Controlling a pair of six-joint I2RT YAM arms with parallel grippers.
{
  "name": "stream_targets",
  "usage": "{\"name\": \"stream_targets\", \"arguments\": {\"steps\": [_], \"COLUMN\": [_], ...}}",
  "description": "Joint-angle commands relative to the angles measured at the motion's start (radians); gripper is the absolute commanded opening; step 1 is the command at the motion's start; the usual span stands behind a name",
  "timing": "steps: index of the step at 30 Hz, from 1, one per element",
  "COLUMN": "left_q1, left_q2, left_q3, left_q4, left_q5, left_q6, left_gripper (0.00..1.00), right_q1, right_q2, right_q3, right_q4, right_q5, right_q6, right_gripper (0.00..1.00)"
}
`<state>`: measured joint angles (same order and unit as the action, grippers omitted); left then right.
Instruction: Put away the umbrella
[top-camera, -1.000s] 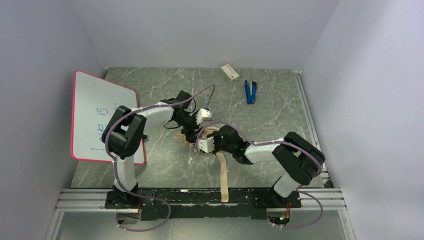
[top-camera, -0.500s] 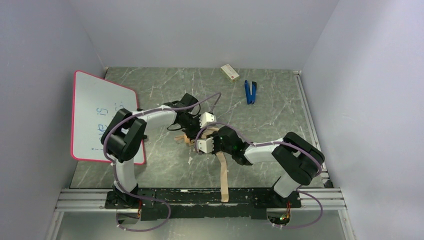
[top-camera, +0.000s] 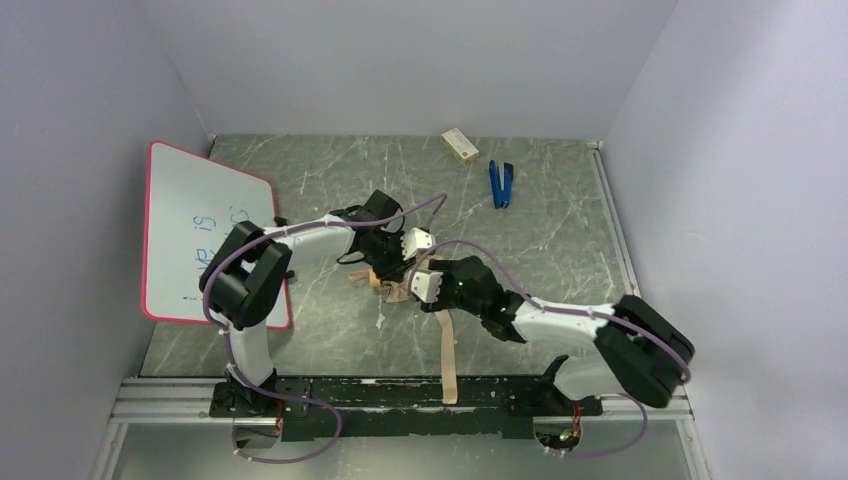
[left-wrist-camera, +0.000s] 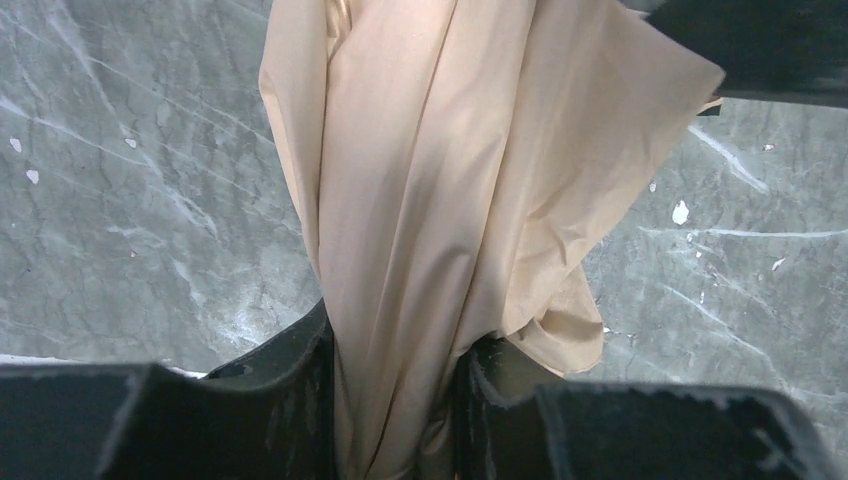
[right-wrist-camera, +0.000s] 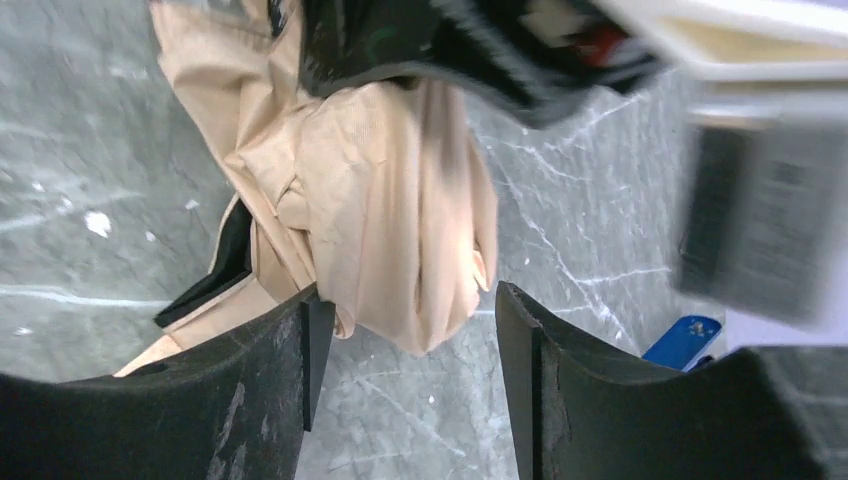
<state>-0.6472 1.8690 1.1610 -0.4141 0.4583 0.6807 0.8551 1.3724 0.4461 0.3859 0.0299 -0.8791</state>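
The umbrella (top-camera: 392, 290) is a bunched tan bundle lying mid-table, and its long tan strap (top-camera: 447, 350) trails toward the near edge. In the left wrist view my left gripper (left-wrist-camera: 395, 350) is shut on the gathered fabric of the umbrella (left-wrist-camera: 440, 180), which is squeezed between the two black fingers. My right gripper (right-wrist-camera: 410, 300) stands open. The rounded end of the umbrella (right-wrist-camera: 380, 200) hangs between its fingertips, with a gap on the right side. From above, both grippers meet over the bundle, the left gripper (top-camera: 392, 262) just behind the right gripper (top-camera: 408, 286). The shaft and handle are hidden.
A whiteboard with a red rim (top-camera: 205, 235) lies at the left, under the left arm's elbow. A blue stapler-like tool (top-camera: 501, 184) and a small white box (top-camera: 460, 144) sit at the back. The left arm's wrist crosses the top of the right wrist view.
My left gripper closed on the fabric. My right gripper opened, and it rose a little as its elbow swung out to the right.
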Motion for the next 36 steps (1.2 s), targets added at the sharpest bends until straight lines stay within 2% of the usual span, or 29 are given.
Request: {"name": "stream_targets", "arguments": {"steps": [1, 5, 7, 11, 16, 19, 22, 28, 36], "left_q1": [-0.005, -0.006, -0.005, -0.004, -0.006, -0.008, -0.014, -0.026, -0.03], "left_q2": [0.055, 0.042, 0.042, 0.05, 0.047, 0.047, 0.044, 0.043, 0.046], "left_q3": [-0.03, -0.041, -0.038, -0.031, -0.028, -0.029, -0.031, -0.037, -0.04], "left_q4": [-0.02, 0.009, 0.015, 0.002, 0.003, 0.007, 0.006, 0.011, 0.014], "left_q5": [-0.14, -0.162, -0.17, -0.142, -0.127, -0.141, -0.151, -0.164, -0.186], "left_q6": [-0.003, -0.038, -0.06, -0.054, -0.05, -0.049, -0.046, -0.043, -0.04], "left_gripper": [0.05, 0.05, 0.05, 0.05, 0.05, 0.05, 0.05, 0.05, 0.05], "right_q1": [0.017, 0.029, 0.031, 0.032, 0.033, 0.033, 0.033, 0.064, 0.215], "right_q2": [-0.157, -0.291, -0.347, -0.429, -0.462, -0.412, -0.351, -0.307, -0.198], "right_q3": [-0.039, -0.029, -0.01, 0.001, 0.037, 0.086, 0.086, 0.024, 0.028], "right_q4": [-0.014, -0.08, -0.137, -0.248, -0.417, -0.546, -0.593, -0.55, -0.559], "right_q5": [-0.023, 0.067, 0.127, 0.158, 0.293, 0.296, 0.266, 0.267, 0.372], "right_q6": [0.264, 0.485, 0.66, 0.911, 1.259, 1.426, 1.512, 1.555, 1.614], "right_gripper": [0.63, 0.63, 0.63, 0.62, 0.59, 0.59, 0.61, 0.7, 0.72]}}
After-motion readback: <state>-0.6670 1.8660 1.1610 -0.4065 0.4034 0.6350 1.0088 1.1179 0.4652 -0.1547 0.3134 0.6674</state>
